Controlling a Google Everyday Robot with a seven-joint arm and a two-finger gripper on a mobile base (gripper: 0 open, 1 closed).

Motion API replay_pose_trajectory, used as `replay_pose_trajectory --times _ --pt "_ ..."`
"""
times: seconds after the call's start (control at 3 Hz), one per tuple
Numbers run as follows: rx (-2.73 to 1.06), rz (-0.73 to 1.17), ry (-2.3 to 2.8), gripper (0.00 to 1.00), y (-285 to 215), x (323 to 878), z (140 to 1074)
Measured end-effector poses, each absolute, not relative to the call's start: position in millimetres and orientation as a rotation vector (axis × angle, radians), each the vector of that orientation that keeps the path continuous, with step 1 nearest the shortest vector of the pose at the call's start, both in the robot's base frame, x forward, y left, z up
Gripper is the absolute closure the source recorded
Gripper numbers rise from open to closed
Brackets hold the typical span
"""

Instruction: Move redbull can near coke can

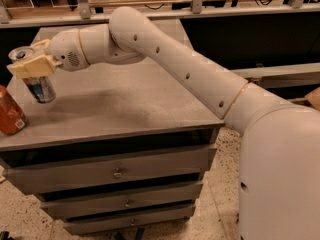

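Camera view looks down on a grey bench [130,101] with three drawers [115,171] in its front. The robot's white arm [175,59] reaches from the right across the bench top to its far left side. There the gripper [30,66] sits above the left part of the bench, its cream-coloured jaws closed on the upper part of the redbull can [41,88], just under the silver top. The can is held tilted, with its top leaning to the left and its blue and silver lower half showing below the jaws. Its base is low over the bench, and it looks slightly lifted, though I cannot tell for sure whether it touches the surface. The coke can [10,111] stands at the left front edge of the bench, near the redbull can but apart from it, partly cut off by the picture edge.
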State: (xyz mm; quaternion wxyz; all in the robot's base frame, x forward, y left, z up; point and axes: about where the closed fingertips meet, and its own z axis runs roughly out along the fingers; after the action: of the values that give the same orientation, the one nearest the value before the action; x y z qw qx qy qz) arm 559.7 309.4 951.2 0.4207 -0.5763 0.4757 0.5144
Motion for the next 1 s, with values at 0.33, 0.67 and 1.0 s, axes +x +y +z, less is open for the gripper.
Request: replay_pose_trajectory --times 0.33,0.67,1.0 --pt "-1.453 1.314 1.167 0.67 312.4 548.5 942.6" --pt "-1.461 1.333 1.150 0.36 316.9 541.3 936.1" --pt "-1.466 1.336 1.147 0.05 319.5 539.1 936.6"
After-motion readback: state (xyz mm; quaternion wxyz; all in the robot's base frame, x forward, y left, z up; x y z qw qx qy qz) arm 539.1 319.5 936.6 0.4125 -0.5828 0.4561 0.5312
